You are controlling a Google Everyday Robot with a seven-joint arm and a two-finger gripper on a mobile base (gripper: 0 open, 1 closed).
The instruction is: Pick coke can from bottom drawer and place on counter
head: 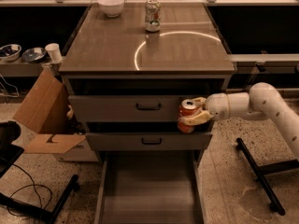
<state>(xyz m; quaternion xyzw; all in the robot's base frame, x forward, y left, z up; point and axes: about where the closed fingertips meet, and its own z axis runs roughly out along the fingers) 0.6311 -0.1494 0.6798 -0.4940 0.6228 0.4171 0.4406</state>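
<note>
My gripper is shut on the coke can, a red-orange can with a silver top. It holds the can upright in front of the cabinet's right side, level with the upper drawers and well above the bottom drawer. The bottom drawer is pulled out, and its grey floor is bare. The counter lies above the can, glossy grey-brown with a bright ring reflection. My white arm reaches in from the right.
A silver-white can and a white bowl stand at the counter's back. A cardboard box sits left of the cabinet. The side shelf at left holds bowls and a cup. A black stand leg lies at right.
</note>
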